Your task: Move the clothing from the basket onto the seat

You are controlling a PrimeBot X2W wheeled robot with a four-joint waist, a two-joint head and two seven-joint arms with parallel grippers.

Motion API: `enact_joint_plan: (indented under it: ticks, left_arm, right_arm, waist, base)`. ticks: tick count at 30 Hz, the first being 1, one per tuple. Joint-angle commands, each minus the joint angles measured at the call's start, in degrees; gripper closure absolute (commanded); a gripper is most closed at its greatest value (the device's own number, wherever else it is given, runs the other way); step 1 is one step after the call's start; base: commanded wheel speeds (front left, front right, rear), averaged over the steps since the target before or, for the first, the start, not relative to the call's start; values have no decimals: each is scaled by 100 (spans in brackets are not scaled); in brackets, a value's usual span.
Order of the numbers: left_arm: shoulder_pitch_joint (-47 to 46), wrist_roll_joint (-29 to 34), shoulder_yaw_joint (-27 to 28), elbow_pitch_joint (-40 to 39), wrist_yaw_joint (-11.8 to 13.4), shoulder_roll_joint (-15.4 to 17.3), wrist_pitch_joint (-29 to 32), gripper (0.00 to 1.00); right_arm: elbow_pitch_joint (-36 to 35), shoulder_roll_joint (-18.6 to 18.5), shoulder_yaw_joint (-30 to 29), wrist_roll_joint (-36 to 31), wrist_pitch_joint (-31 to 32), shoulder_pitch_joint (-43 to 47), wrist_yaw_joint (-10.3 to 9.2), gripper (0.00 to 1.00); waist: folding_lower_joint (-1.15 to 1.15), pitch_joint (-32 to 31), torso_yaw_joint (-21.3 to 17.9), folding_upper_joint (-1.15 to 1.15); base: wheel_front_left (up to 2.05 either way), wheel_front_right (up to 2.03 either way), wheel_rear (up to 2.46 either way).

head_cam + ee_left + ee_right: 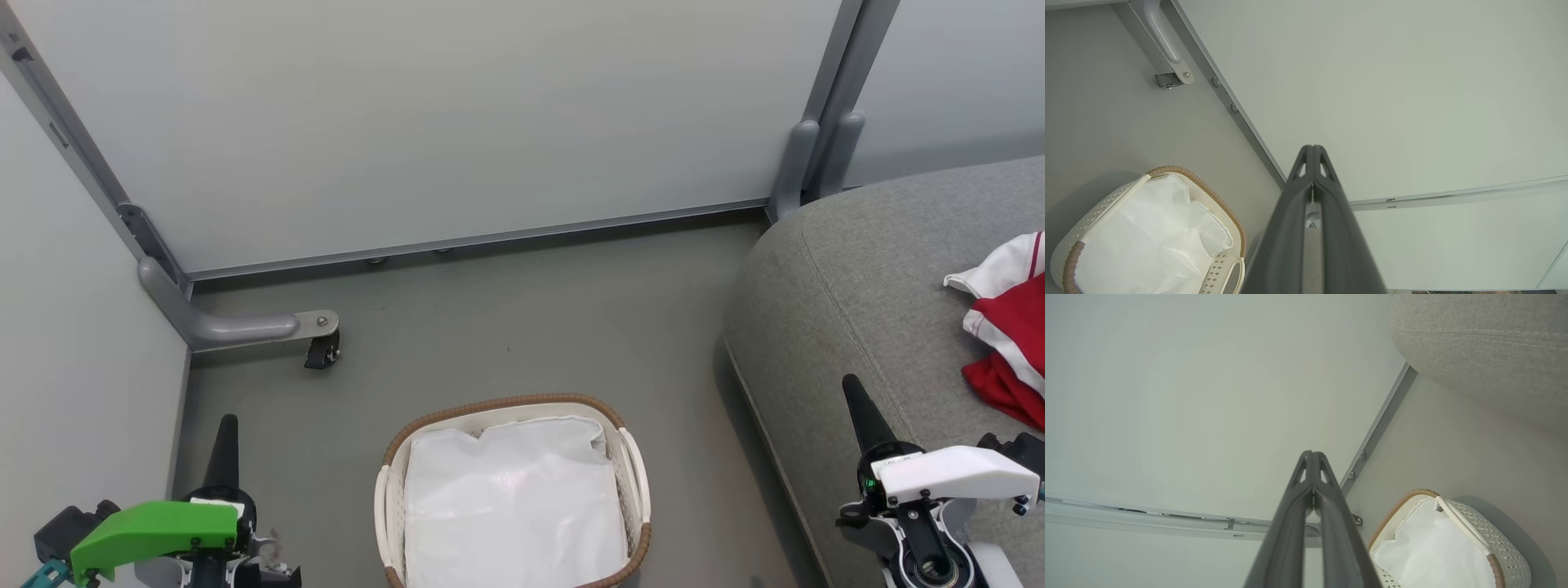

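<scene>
Dark left gripper (pixel 1312 148), fingers together, empty, right gripper (pixel 1312 454) likewise

Both my arms low, fingers pointing up, grippers closed.
L gripper (pixel 228 425) w/ green wrist cover (pixel 155 531) at lower left, R gripper (pixel 853 384) w/ white wrist cover (pixel 955 474) at lower right; each finger pair pressed together, tips touching.

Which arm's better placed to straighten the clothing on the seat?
Right, probably. The right claw hovers at the edge of the seat, near the clothing; the left claw sits on the far side of the basket.
</scene>
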Motion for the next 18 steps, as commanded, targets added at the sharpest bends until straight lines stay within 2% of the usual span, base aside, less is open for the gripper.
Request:
enact_joint_plan:
  ticks: [1,18]
  left_arm:
    - [-146,-134,22,-61,-43,36,39,100]
    - [-174,-874,90,-199,-51,39,238,100]
  right_arm:
    - [-79,-14,-31,132,34,23,-2,100]
    - [-184,15,-124,882,239,50,-1,100]
  waist:
    - [0,1,1,0]
    - [0,16,12,0]
  base:
    - [0,0,0]
    - [0,0,0]
